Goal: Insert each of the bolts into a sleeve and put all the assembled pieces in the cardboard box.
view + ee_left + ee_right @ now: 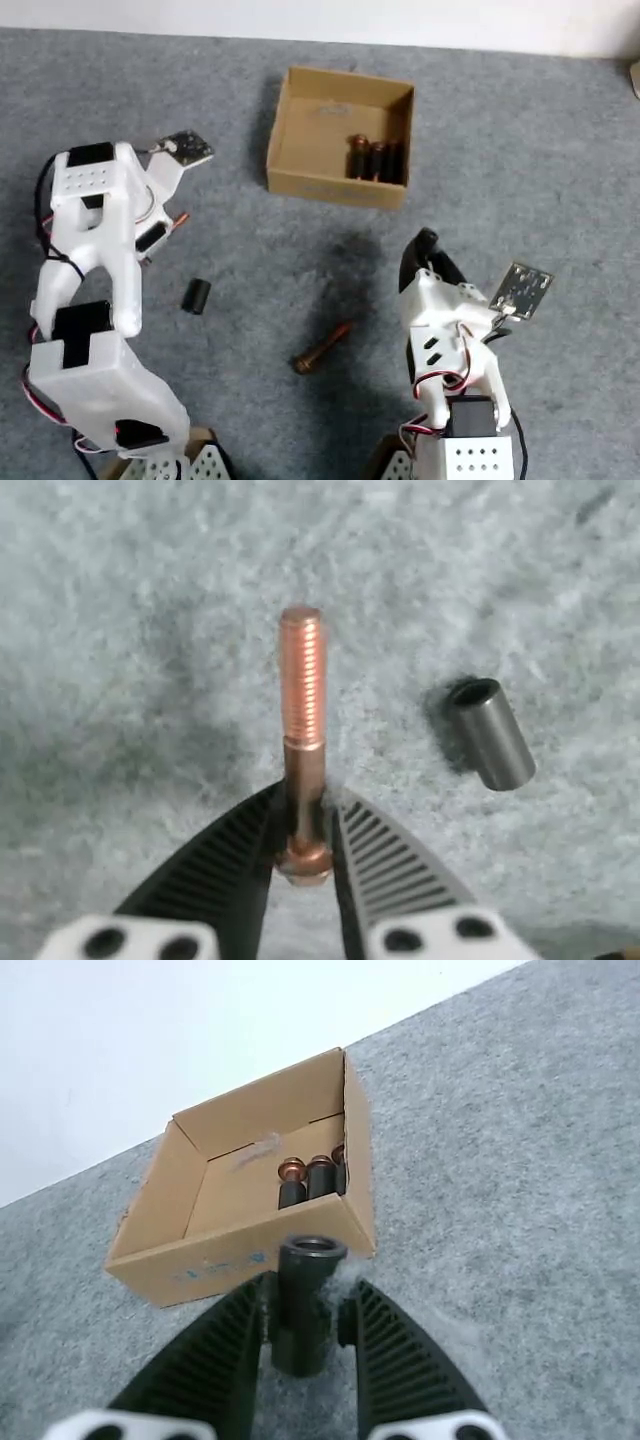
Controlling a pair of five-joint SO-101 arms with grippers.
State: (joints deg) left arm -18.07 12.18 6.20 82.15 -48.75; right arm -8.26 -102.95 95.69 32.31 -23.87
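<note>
The left gripper (305, 798) clamps a copper bolt (302, 680) near its head, the right gripper (305, 1290) grasps a dark sleeve (300, 1340), cardboard box (335, 188) at its eleven o'clock.

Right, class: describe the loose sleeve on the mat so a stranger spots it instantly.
Start at the cardboard box, then come toward the left arm. Beside it lies a short black sleeve, empty and ungripped, unlike the bolt-filled ones in the box.
</note>
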